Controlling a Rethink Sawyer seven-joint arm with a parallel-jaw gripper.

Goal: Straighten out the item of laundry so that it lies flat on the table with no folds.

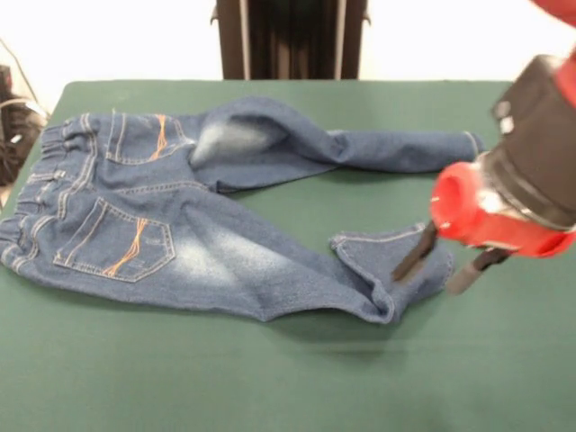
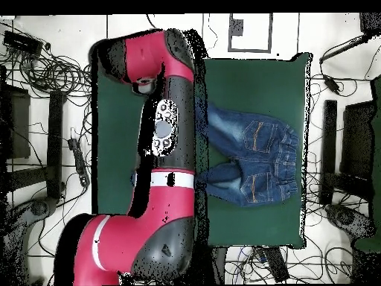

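The small blue denim jeans (image 1: 180, 225) lie back side up on the green table (image 1: 270, 378), with the waistband at the left and the legs running right. The far leg lies stretched out to the right. The near leg's cuff (image 1: 378, 261) is folded back on itself. My gripper (image 1: 441, 270) is at the right, low over that folded cuff, with its jaws apart: one finger is in front of the denim, the other just off its right edge. In the overhead view the jeans (image 2: 257, 160) show on the table (image 2: 253, 74); my arm (image 2: 167, 141) hides the leg ends and the gripper.
The robot's pedestal (image 1: 288, 40) stands at the table's far edge. Cables and a dark object (image 1: 13, 117) lie off the table's left side. In the overhead view, cables (image 2: 45, 71) and equipment surround the table.
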